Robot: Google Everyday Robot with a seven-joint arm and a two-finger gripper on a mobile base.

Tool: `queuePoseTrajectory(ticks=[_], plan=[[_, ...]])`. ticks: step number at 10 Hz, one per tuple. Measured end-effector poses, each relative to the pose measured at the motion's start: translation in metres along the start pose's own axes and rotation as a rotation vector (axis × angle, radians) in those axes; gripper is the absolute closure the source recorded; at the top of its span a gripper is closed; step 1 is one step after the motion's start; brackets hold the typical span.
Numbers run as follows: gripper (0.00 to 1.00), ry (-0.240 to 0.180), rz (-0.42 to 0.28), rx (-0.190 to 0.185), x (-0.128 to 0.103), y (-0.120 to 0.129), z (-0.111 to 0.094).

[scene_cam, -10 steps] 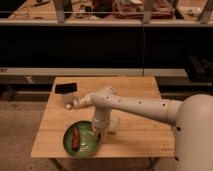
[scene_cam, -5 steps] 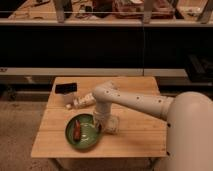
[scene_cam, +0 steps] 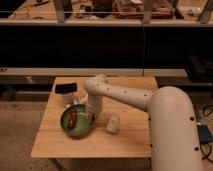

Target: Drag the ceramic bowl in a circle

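The ceramic bowl (scene_cam: 77,121) is a glossy green shallow dish on the left half of the wooden table (scene_cam: 125,142). A small red-brown elongated item (scene_cam: 73,118) lies in it. My gripper (scene_cam: 90,116) points down at the bowl's right rim, at the end of the white arm (scene_cam: 120,94) that reaches in from the right. The arm's wrist covers the spot where the gripper meets the rim.
A small pale rectangular block (scene_cam: 112,124) lies just right of the bowl. A flat black object (scene_cam: 66,88) rests at the table's back left. Dark shelving and a counter stand behind the table. The floor lies to the left and front.
The bowl has slid from near the table's front edge toward the back and slightly left, with the gripper moving along at its right rim. The pale block has stayed put.
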Motion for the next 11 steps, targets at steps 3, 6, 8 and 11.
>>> queuePoseTrajectory(ticks=[3,6,8,11], plan=[[1.0,-0.008,-0.149,0.037,-0.021,-0.06,-0.002],[1.0,-0.033,-0.263,0.065,-0.049,-0.087,-0.001],[1.0,-0.063,-0.302,0.085,-0.074,-0.084,0.001],[1.0,-0.092,-0.315,0.124,-0.107,-0.06,-0.001]])
